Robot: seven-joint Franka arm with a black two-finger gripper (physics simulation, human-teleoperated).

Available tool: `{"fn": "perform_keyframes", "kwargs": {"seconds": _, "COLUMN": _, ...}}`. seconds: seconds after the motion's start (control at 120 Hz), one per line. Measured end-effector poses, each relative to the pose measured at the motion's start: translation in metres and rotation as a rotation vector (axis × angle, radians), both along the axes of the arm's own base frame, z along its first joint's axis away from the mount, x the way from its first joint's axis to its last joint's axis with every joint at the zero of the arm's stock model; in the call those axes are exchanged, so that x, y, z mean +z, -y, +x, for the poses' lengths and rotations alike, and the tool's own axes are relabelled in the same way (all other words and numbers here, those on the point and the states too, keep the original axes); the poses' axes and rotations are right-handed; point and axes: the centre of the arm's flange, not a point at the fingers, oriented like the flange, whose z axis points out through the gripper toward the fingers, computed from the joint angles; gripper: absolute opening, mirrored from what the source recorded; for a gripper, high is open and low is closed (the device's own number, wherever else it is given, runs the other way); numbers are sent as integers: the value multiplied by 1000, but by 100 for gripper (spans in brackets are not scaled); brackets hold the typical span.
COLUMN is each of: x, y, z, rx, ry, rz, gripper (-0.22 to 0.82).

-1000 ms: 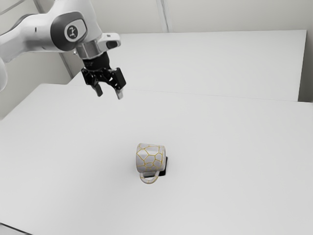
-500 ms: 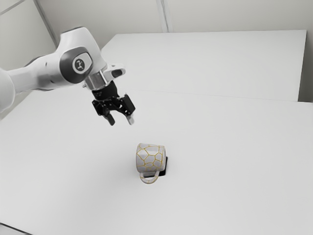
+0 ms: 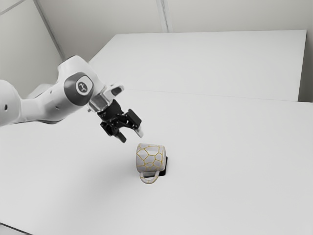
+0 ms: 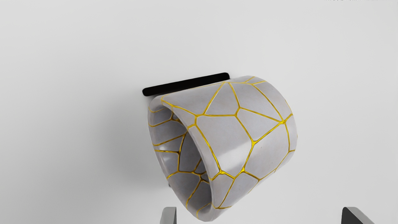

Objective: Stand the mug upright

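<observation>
My gripper (image 3: pixel 131 138) hangs above the table, a little above the mug and toward the exterior view's left, with its fingers apart. The mug (image 3: pixel 150 157), grey-white with gold crack lines, lies on its side, its handle pointing toward the exterior view's bottom. In the wrist view the mug (image 4: pixel 242 137) shows its open mouth and side wall, while its handle is hidden. The open gripper (image 4: pixel 259 216) has its two fingertips well apart there, with nothing held between them.
A flat black object (image 3: pixel 164 166) lies on the white table (image 3: pixel 234 161) against the mug, partly under it. In the wrist view the black object (image 4: pixel 186 84) runs along the mug's side. A white panel (image 3: pixel 210 63) stands farther back.
My gripper has come down and moved toward the exterior view's right, closer to the mug, its fingers still apart. The mug has stayed where it was.
</observation>
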Motion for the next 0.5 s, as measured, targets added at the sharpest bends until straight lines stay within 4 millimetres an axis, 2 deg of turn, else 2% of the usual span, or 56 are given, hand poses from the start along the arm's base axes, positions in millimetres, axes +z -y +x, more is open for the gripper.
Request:
{"fn": "perform_keyframes", "kwargs": {"seconds": 0.158, "x": -20, "y": 1, "z": -6, "rx": 27, "ry": 12, "rz": -58, "gripper": 57}}
{"fn": "perform_keyframes", "kwargs": {"seconds": 0.5, "x": -50, "y": -1, "z": -9, "rx": 90, "ry": 57, "rz": -178, "gripper": 57}}
